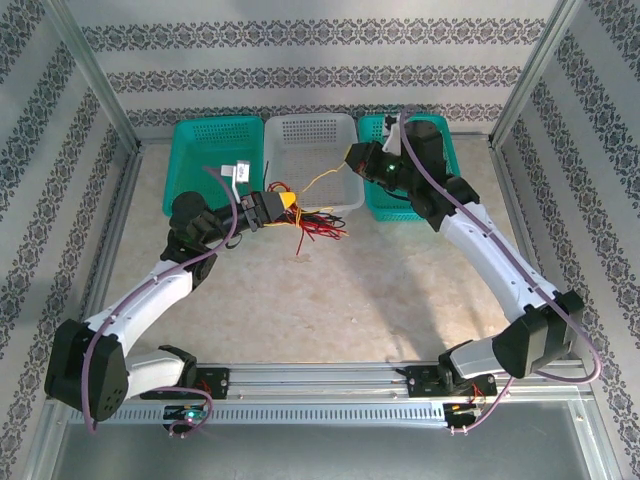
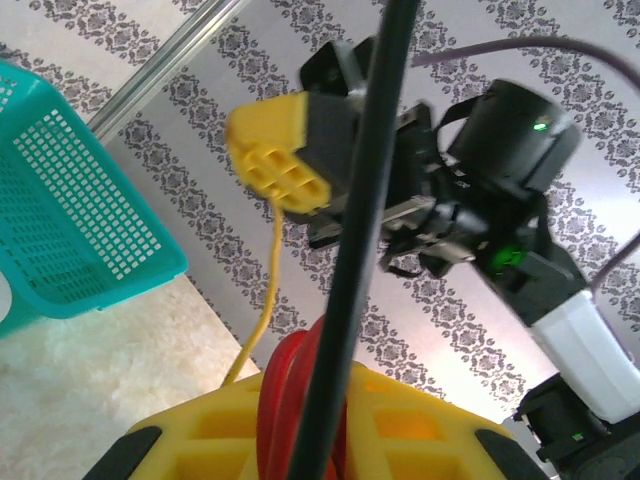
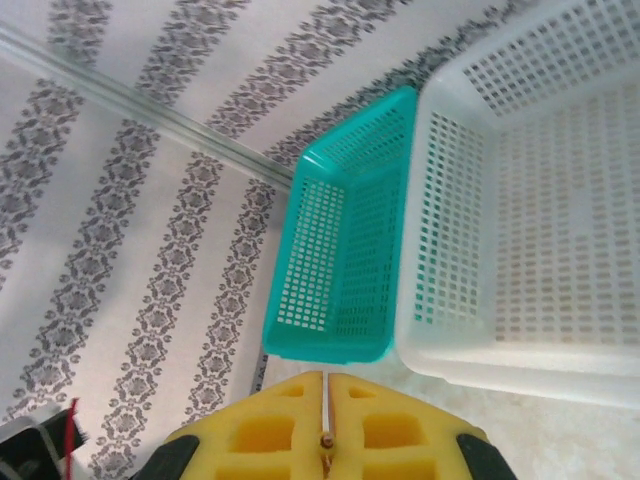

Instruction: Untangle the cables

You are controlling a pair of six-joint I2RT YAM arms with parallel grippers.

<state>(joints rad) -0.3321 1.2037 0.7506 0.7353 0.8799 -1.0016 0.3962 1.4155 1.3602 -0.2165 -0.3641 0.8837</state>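
Note:
The cables (image 1: 318, 225) are thin red, black and yellow wires. They hang in a loose tangle above the table, just in front of the white basket (image 1: 312, 125). My left gripper (image 1: 290, 203) is shut on the red (image 2: 285, 400) and black (image 2: 365, 200) strands, which run up between its yellow pads (image 2: 430, 420). A yellow cable (image 1: 322, 180) stretches from that bundle up to my right gripper (image 1: 348, 158), which is shut on its end over the white basket's right side. In the right wrist view the wire tip sits pinched in the seam of the right gripper (image 3: 326, 385). In the left wrist view the yellow cable (image 2: 262, 310) hangs from the right gripper (image 2: 268, 165).
Three baskets line the back of the table: a teal one (image 1: 215, 135) at left, the white one in the middle, and another teal one (image 1: 385, 212) under the right arm. Aluminium frame posts and patterned walls enclose the table.

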